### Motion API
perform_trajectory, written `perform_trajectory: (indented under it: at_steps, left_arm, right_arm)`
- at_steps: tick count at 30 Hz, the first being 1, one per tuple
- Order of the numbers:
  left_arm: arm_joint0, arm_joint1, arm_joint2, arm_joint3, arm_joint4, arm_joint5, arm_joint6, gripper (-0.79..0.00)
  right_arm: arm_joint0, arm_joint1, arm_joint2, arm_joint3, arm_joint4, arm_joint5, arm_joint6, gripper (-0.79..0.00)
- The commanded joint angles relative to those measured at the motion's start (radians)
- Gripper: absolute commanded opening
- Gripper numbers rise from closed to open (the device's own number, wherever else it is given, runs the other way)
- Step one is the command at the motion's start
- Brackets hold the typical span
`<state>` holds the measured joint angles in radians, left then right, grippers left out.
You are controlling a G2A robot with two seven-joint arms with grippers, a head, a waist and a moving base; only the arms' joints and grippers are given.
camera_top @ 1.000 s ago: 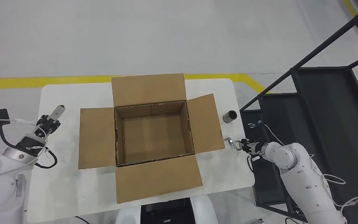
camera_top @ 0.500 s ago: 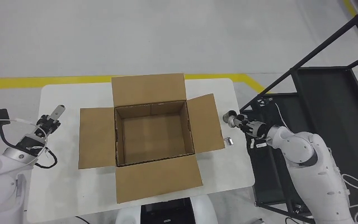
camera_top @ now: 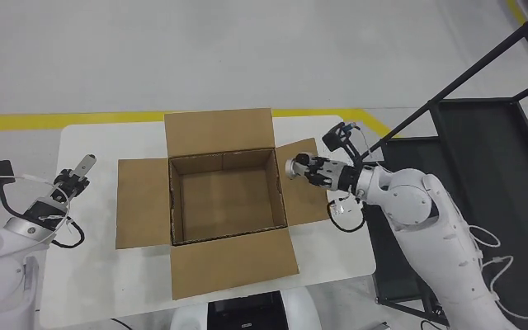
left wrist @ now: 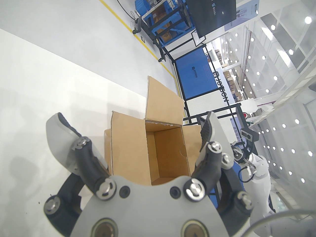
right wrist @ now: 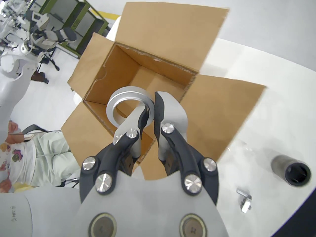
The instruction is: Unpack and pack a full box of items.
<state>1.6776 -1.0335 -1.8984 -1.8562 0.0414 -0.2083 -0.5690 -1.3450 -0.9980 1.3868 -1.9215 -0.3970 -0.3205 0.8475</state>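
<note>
While the right claw (right wrist: 150, 109) pinches a smooth metal ring (right wrist: 128, 91) above the open cardboard box's (right wrist: 158, 38) rim, the left claw (left wrist: 134, 122) hangs spread over the white table (left wrist: 37, 75).

Box (camera_top: 219, 132): plain brown cardboard inside and out, no pattern.
Counter (camera_top: 124, 272) under box: plain white.
Ring (right wrist: 111, 108) over box: bright silver metal, unpatterned.
Right gripper (right wrist: 150, 104) at ring: pale grey fingers, black pads and links, shiny silver screws.
Left gripper (left wrist: 134, 117), across box from ring: same pale grey, black and silver.
Tube (right wrist: 291, 170) on counter beside box: dark grey, black inside.
Small bracket (right wrist: 244, 202) near tube: silver.
Floor (camera_top: 247, 49) beyond box: light grey, crossed by yellow stripe (camera_top: 82, 120).
Rack (camera_top: 462, 140) beside counter: black.
</note>
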Motion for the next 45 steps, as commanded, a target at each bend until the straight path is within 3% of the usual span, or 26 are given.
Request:
perform_trajectory:
  at_steps: [1,11,20,21,24,25,26,36,40,45]
  left_arm:
    - [0.000,0.000,0.000,0.000,0.000,0.000,0.000,0.000]
    - [0.000,0.000,0.000,0.000,0.000,0.000,0.000,0.000]
    - [0.000,0.000,0.000,0.000,0.000,0.000,0.000,0.000]
    - [0.000,0.000,0.000,0.000,0.000,0.000,0.000,0.000]
    - [0.000,0.000,0.000,0.000,0.000,0.000,0.000,0.000]
    - [0.000,0.000,0.000,0.000,0.000,0.000,0.000,0.000]
    - [0.000,0.000,0.000,0.000,0.000,0.000,0.000,0.000]
    - [0.000,0.000,0.000,0.000,0.000,0.000,0.000,0.000]
    - [0.000,0.000,0.000,0.000,0.000,0.000,0.000,0.000]
    - [0.000,0.000,0.000,0.000,0.000,0.000,0.000,0.000]
  right_arm:
    - [0.070,-0.011,-0.100,0.033,-0.009,0.005,0.019,-0.785]
    - [0.394,-0.095,-0.506,0.306,-0.193,0.075,0.071,-0.785]
    - [0.557,-0.177,-0.724,0.475,-0.279,0.084,0.107,-0.785]
    - [0.566,-0.184,-0.737,0.487,-0.282,0.084,0.107,-0.757]
    - [0.585,-0.203,-0.768,0.518,-0.282,0.088,0.107,-0.499]
    - [0.589,-0.208,-0.776,0.527,-0.283,0.089,0.105,-0.148]
    - [0.592,-0.212,-0.782,0.537,-0.283,0.090,0.104,0.000]
    - [0.582,-0.226,-0.728,0.553,-0.162,0.102,0.051,0.000]
    - [0.522,-0.200,-0.589,0.474,0.066,0.068,0.028,0.000]
    - [0.365,-0.140,-0.308,0.318,0.403,-0.023,0.061,0.000]
